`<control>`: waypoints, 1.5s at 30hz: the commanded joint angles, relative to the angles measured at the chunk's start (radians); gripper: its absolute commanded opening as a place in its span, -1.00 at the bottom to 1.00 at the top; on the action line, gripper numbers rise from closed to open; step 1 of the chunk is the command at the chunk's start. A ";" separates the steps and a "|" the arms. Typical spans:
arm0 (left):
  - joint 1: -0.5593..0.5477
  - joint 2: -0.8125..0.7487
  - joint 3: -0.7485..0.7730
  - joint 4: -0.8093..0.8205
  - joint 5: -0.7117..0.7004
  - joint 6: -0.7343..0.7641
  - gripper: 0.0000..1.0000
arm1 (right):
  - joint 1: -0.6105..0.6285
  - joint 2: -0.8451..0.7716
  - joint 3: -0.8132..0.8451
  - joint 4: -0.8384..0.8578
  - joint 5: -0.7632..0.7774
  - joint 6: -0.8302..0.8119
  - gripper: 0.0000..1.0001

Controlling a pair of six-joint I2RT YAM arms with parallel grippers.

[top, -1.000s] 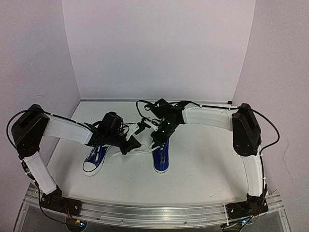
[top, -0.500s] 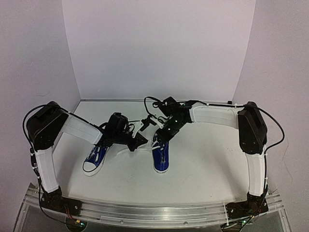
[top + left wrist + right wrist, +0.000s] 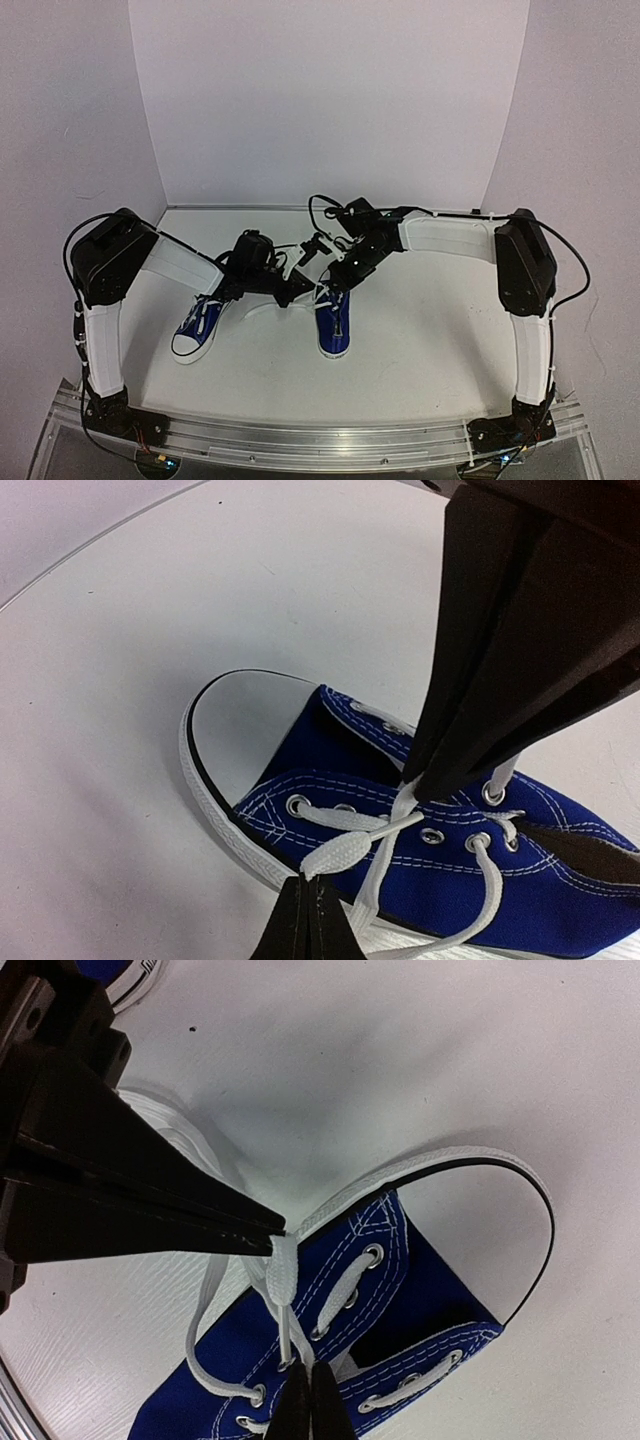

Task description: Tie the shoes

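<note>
Centre shoe [image 3: 332,322] is set on the table [image 3: 430,340] in the middle of the top view, toe toward the top edge. The other shoe [image 3: 196,331] is placed to its lower left, well apart. On the centre shoe the laces [image 3: 345,852] are threaded through the eyelets [image 3: 297,804] and crossed once above them, but no finished knot or bow is seen. One strand is pinched by the left gripper [image 3: 308,895], jaws together on it, at the bottom of the left wrist view. Another strand is clamped by the right gripper [image 3: 308,1385], jaws likewise closed on lace. Judged: early stage, first crossing being worked, loops and bow left to do. Other shoe is judged not yet started; its lace state cannot be told.
</note>
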 commanded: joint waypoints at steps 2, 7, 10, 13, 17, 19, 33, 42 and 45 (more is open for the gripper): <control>0.003 0.012 0.048 0.010 0.019 0.004 -1.00 | 0.001 -0.071 -0.012 0.040 -0.058 -0.007 -1.00; 0.031 0.005 0.031 0.038 -0.026 -0.061 -1.00 | -0.002 -0.074 -0.017 0.042 -0.063 -0.007 -1.00; 0.036 -0.009 0.009 0.056 -0.022 -0.068 -1.00 | -0.004 -0.076 -0.021 0.044 -0.062 -0.007 -1.00; 0.038 -0.015 0.000 0.056 -0.017 -0.060 -1.00 | -0.006 -0.078 -0.024 0.046 -0.065 -0.011 -1.00; 0.038 0.002 0.022 0.028 0.050 -0.034 -1.00 | -0.006 -0.085 -0.031 0.055 -0.077 -0.033 -1.00; 0.038 0.006 0.032 0.016 0.092 -0.020 -1.00 | -0.006 -0.090 -0.036 0.063 -0.078 -0.047 -1.00; 0.036 0.032 0.087 -0.062 0.171 0.035 -1.00 | -0.007 -0.077 -0.033 0.081 -0.125 -0.063 -1.00; 0.041 0.041 0.100 -0.055 0.069 0.002 -1.00 | -0.007 -0.085 -0.048 0.082 -0.138 -0.071 -1.00; 0.040 0.051 0.115 -0.060 0.078 0.008 -1.00 | -0.008 -0.083 -0.048 0.083 -0.144 -0.072 -1.00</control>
